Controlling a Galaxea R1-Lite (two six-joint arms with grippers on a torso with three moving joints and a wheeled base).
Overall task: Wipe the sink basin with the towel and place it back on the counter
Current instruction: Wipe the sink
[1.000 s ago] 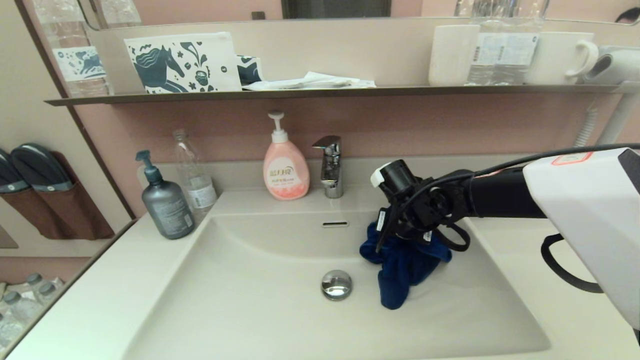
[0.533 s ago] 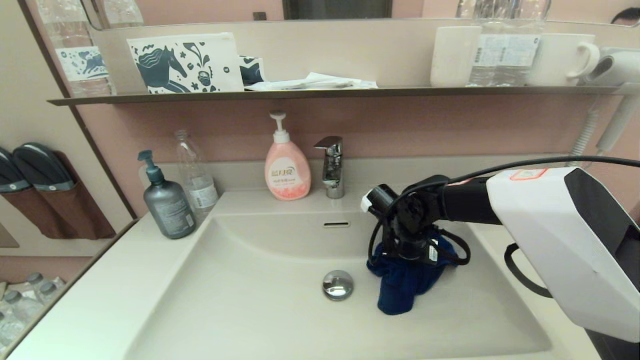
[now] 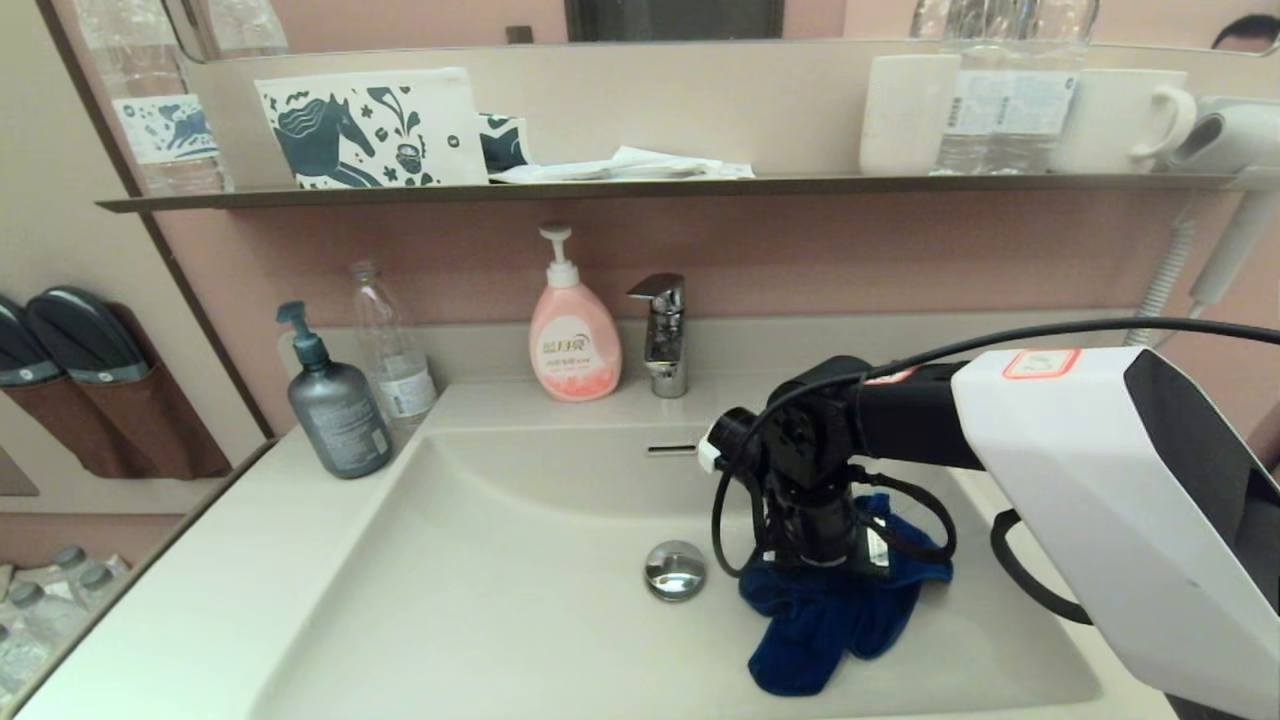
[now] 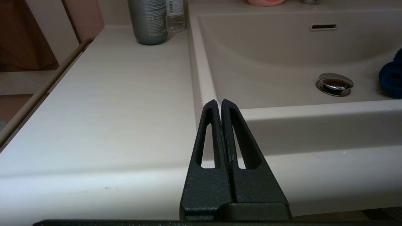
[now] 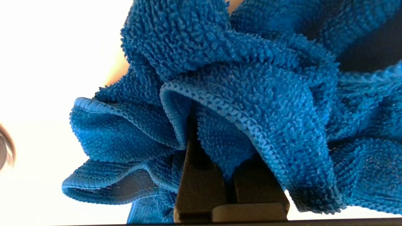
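Observation:
A crumpled blue towel (image 3: 835,625) lies on the floor of the cream-white sink basin (image 3: 500,600), just right of the chrome drain plug (image 3: 674,569). My right gripper (image 3: 822,560) points down into the basin and is shut on the towel (image 5: 238,94), whose folds bunch around the fingers (image 5: 198,175) and hide their tips. The slot overflow hole (image 3: 671,449) shows in the basin's back wall. My left gripper (image 4: 219,103) hangs shut and empty at the front edge of the counter (image 4: 110,103), left of the basin.
A chrome faucet (image 3: 660,335) and pink soap pump (image 3: 572,340) stand behind the basin. A grey pump bottle (image 3: 335,405) and a clear bottle (image 3: 390,350) stand on the left counter. A dark wall shelf (image 3: 640,185) holds cups and a pouch.
My right gripper has dragged the towel across the basin floor toward the front, and the towel has spread out flatter beside the drain plug.

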